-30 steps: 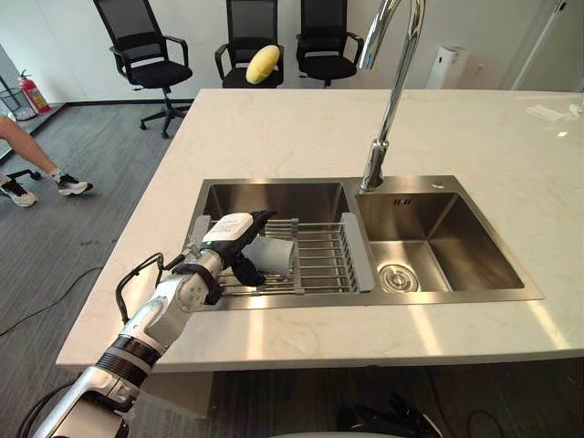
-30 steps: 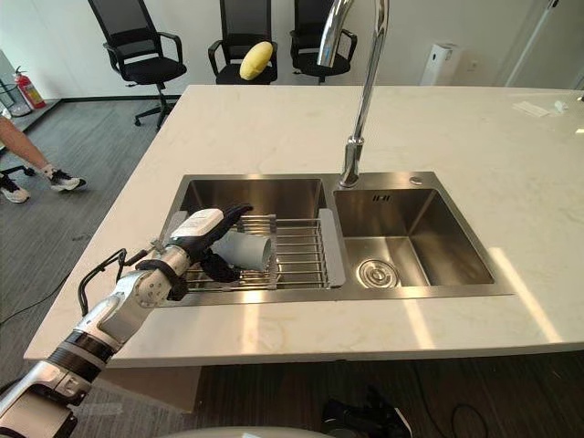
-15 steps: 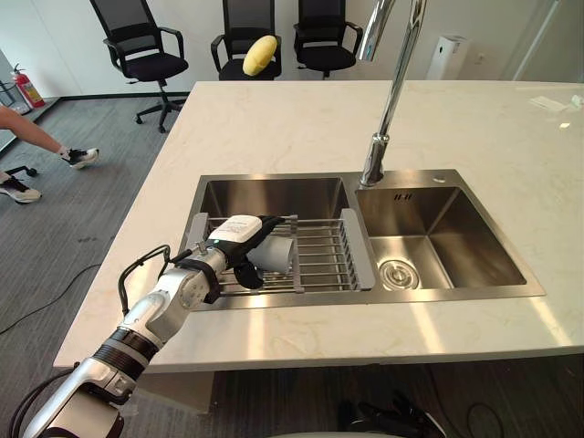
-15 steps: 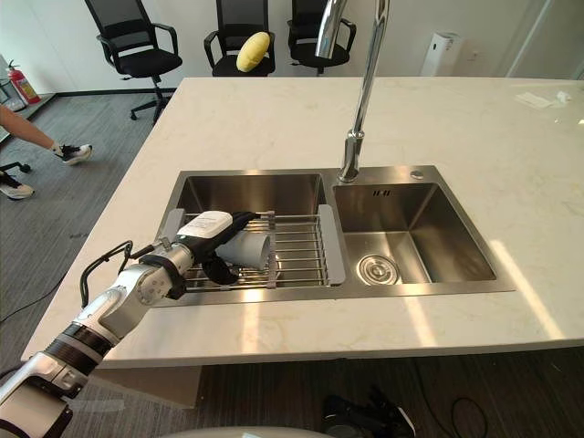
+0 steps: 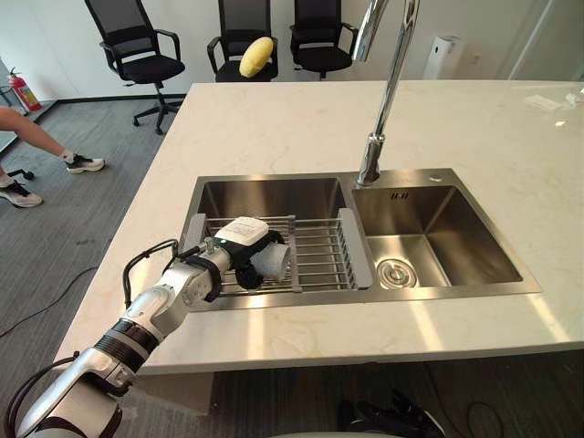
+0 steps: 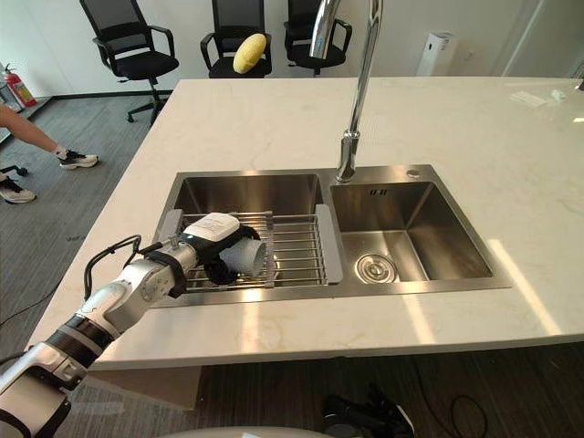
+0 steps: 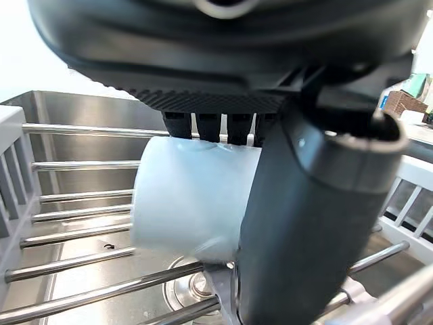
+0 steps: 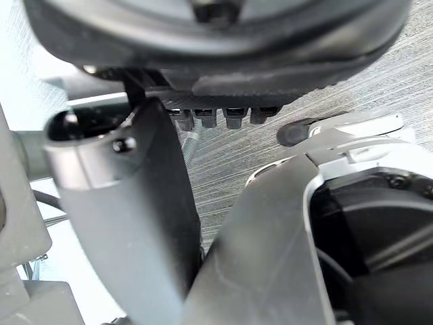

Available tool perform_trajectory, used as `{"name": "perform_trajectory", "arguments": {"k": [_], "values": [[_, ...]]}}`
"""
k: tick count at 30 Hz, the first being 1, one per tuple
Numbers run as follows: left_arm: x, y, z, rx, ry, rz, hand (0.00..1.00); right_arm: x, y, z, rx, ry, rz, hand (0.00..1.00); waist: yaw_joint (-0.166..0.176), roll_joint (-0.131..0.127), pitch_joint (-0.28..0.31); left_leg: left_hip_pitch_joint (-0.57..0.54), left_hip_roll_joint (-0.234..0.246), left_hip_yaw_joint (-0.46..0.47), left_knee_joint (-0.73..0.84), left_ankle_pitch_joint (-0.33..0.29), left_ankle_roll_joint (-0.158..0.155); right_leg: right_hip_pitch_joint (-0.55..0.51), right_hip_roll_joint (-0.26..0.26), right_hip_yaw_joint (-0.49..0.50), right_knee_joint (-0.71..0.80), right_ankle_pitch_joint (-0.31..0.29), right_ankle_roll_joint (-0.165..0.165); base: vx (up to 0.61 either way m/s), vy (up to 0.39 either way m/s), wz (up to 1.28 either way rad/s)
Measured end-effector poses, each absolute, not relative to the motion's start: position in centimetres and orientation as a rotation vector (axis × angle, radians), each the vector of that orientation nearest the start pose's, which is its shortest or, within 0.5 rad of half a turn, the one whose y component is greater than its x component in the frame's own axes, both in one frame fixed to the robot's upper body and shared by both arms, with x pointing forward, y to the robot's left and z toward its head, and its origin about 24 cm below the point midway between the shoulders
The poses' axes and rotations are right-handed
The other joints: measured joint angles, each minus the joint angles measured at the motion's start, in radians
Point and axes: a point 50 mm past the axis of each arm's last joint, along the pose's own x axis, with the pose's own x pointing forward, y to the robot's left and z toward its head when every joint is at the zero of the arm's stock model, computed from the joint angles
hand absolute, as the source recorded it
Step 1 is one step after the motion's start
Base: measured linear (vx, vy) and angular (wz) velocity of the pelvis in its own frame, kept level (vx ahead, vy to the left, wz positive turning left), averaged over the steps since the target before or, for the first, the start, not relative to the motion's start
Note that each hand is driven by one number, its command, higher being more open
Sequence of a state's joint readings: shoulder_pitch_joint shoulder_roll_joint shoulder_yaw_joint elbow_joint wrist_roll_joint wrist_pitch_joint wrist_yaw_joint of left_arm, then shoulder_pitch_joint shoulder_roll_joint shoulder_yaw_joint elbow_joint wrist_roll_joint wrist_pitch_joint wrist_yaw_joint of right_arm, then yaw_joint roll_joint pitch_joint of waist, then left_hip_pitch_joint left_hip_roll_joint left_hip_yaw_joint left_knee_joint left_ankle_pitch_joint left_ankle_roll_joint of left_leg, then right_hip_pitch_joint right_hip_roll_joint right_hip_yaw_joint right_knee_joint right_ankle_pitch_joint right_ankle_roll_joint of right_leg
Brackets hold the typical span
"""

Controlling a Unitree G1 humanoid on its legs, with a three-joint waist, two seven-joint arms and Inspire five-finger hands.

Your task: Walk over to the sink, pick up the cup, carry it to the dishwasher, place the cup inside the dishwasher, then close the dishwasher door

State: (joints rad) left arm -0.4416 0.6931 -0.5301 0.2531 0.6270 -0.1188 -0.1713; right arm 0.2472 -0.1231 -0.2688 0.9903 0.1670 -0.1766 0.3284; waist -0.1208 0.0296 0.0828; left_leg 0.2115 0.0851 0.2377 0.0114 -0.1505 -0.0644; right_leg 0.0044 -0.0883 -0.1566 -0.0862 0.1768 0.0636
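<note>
At the sink (image 5: 438,239), my left robot hand (image 5: 239,252) is closing round the cup (image 5: 274,262) lying on the rack (image 5: 321,258); lifting, carrying, loading and shutting the door all remain.

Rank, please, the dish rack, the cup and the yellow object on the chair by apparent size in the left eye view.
Largest: dish rack. Next, cup and yellow object, about alike: the left hand covers part of the cup, the object sits farther off; unranked.

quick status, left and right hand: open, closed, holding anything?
Left hand: closing round the cup, at the sink rack.
Right hand: open, holding nothing.
</note>
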Motion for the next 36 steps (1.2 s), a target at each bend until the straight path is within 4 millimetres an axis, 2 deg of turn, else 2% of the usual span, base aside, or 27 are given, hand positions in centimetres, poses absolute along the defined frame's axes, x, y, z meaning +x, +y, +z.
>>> {"name": "perform_trajectory", "arguments": {"k": [3, 12, 19, 23, 27, 29, 32, 36], "values": [[31.2, 17.8, 7.4, 1.454, -0.09, -0.579, 0.0, 5.2, -22.9, -15.2, 0.275, 0.954, -0.182, 1.0, -0.003, 0.003, 0.002, 0.005, 0.0, 0.007, -0.004, 0.0, -0.001, -0.001, 0.001, 0.007, 0.0, 0.0, 0.0, 0.0, 0.0, -0.07], [31.2, 17.9, 7.4, 1.376, -0.082, -0.57, 0.0, 5.4, -22.9, -15.2, 0.279, 0.946, -0.185, 1.0, -0.003, 0.009, 0.012, 0.005, -0.001, 0.008, -0.007, -0.001, -0.001, -0.003, 0.001, 0.007, 0.0, 0.0, 0.001, 0.0, 0.0, 0.0], [31.3, 17.4, 8.9, 1.223, -0.203, -0.491, 0.0, 5.4, -22.9, -15.2, 0.279, 0.945, -0.184, 1.0, -0.001, 0.009, 0.013, 0.001, -0.001, 0.004, -0.006, 0.0, 0.0, -0.004, 0.0, 0.003, 0.0, 0.0, 0.001, 0.0, 0.0, 0.01], [31.4, 17.3, 12.3, 1.054, -0.359, -0.369, 0.0, 5.4, -22.9, -15.1, 0.278, 0.943, -0.185, 1.0, 0.004, 0.005, 0.016, -0.005, -0.001, -0.005, -0.004, 0.0, 0.001, -0.004, -0.001, -0.007, 0.0, -0.001, 0.002, 0.0, 0.0, 0.06], [30.6, 16.7, 16.0, 0.862, -0.549, -0.27, 0.0, 5.7, -22.9, -15.1, 0.274, 0.936, -0.188, 1.0, 0.022, -0.002, 0.022, -0.008, -0.001, -0.011, -0.002, 0.001, 0.002, -0.004, -0.002, -0.013, 0.0, -0.001, 0.002, 0.0, -0.001, 0.03], [29.9, 16.6, 16.8, 0.747, -0.598, -0.242, 0.0, 5.9, -22.9, -15.1, 0.269, 0.928, -0.193, 1.0, 0.025, -0.002, 0.022, -0.009, -0.001, -0.014, -0.002, 0.001, 0.002, -0.003, -0.003, -0.016, 0.0, -0.001, 0.002, -0.02, -0.008, 0.02], [29.0, 16.6, 17.0, 0.583, -0.624, -0.217, 0.0, 6.2, -22.9, -15.0, 0.266, 0.919, -0.198, 1.0, 0.027, -0.003, 0.022, -0.011, -0.002, -0.022, 0.0, 0.003, 0.004, 0.001, -0.005, -0.024, 0.0, -0.001, 0.002, -0.04, -0.018, 0.09], [27.9, 16.9, 15.4, 0.369, -0.572, -0.182, 0.0, 6.3, -22.4, -15.1, 0.274, 0.915, -0.199, 1.0, 0.033, -0.006, 0.024, -0.01, -0.002, -0.035, 0.005, 0.003, 0.005, 0.011, -0.008, -0.034, -0.001, -0.002, 0.001, -0.05, -0.018, 0.09]]}}
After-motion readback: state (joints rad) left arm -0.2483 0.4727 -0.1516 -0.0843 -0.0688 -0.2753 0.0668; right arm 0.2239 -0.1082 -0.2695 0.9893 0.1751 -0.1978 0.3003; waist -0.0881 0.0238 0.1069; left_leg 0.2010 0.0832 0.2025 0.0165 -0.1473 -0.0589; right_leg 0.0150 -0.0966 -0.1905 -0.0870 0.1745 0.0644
